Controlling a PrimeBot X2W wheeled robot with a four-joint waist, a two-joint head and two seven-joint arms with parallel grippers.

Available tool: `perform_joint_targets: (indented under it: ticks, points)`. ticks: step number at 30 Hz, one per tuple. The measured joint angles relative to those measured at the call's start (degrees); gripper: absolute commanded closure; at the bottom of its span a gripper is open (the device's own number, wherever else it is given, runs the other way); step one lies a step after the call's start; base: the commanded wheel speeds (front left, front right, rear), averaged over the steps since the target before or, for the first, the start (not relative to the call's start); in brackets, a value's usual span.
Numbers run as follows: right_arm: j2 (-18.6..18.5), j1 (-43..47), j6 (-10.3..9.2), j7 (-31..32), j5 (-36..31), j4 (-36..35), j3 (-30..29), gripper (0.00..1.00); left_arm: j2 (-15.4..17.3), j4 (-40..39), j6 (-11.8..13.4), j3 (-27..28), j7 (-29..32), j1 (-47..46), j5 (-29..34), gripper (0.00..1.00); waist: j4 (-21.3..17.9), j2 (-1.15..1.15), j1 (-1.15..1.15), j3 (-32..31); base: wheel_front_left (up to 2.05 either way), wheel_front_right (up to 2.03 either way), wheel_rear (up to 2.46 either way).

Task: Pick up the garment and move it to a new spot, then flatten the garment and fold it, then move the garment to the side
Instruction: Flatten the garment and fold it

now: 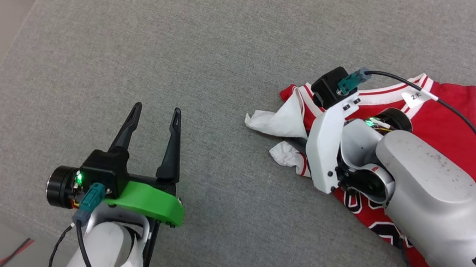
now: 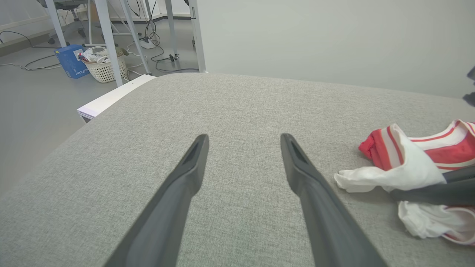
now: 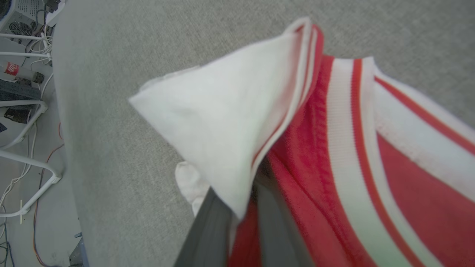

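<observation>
The right claw [image 3: 239,193] is pressed together on the garment [image 1: 450,112]. A white sleeve and its red and white trim are pinched between its fingers. The rest of the red shirt is spread out under and behind this claw, in a loose heap. The step seems to be the pick-up.

The pinch should be kept tight, and the cloth should be lifted slowly and high, so no part is dragged. The black cable [image 1: 463,121] over the shirt should be watched, as it could get caught.

The left claw [image 1: 157,110] is spread wide and nothing is held in it. It is well apart from the shirt. A lot of bare gray table [image 1: 215,32] is seen ahead of it, so a new spot could be found there.

Far past that claw, a pale wall [image 2: 334,37], white legs [image 2: 107,37], a basket [image 2: 105,68] and a blue box [image 2: 70,61] on the floor are seen.
</observation>
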Motion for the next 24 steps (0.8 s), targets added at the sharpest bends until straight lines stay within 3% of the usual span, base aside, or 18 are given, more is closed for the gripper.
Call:
perform_joint_targets:
  ticks: [3, 5, 6, 10, 15, 18, 24]
  points:
    - [1.0, -0.5, -0.01, -2.8, 1.1, 1.2, 1.2, 1.00, 0.0, 0.4, 0.2, -0.1, 0.0, 0.0, 0.0, 0.00, 0.1, 0.00, 0.00, -0.4, 0.00, 0.00, 0.00]
    - [1.0, -0.5, -0.01, -6.7, 1.3, 0.7, 2.1, 0.16, 0.0, 0.7, 0.3, 0.1, 0.0, 0.1, 0.0, 0.00, -0.1, 0.00, 0.00, -1.0, 0.00, 0.00, 0.00]
    - [0.8, -0.5, -0.05, -8.1, 1.6, 0.0, 2.4, 0.00, 0.0, 0.8, 0.3, 0.2, 0.0, 0.1, 0.0, 0.00, -0.2, 0.00, 0.00, -1.4, 0.00, 0.00, 0.00]
    - [-2.3, -0.5, -0.05, -15.9, 2.4, -6.0, 3.4, 0.00, 0.0, 0.8, 0.3, 0.9, 0.0, 0.4, 0.2, 0.00, -0.7, 0.00, 0.00, -3.5, 0.00, 0.00, 0.00]
    - [-9.9, 0.3, -0.05, -25.3, 2.6, -12.4, 1.6, 0.00, 0.0, 0.4, 0.0, 2.8, 0.0, 2.5, 1.5, 0.00, -1.9, 0.00, 0.00, -6.3, 0.00, 0.00, 0.00]
    - [-16.5, 1.0, -0.05, -32.4, -0.5, -13.9, -4.4, 0.00, 0.0, -0.5, -0.4, 4.2, 0.0, 4.0, 2.2, 0.00, -3.8, 0.00, 0.00, -8.3, 0.00, 0.00, 0.00]
    - [-23.5, 1.2, -0.05, -33.2, -6.0, -13.4, -13.5, 0.00, 0.0, -1.7, -0.6, 5.1, 0.0, 5.0, 2.9, 0.00, -6.1, 0.00, 0.00, -9.8, 0.00, 0.00, 0.00]
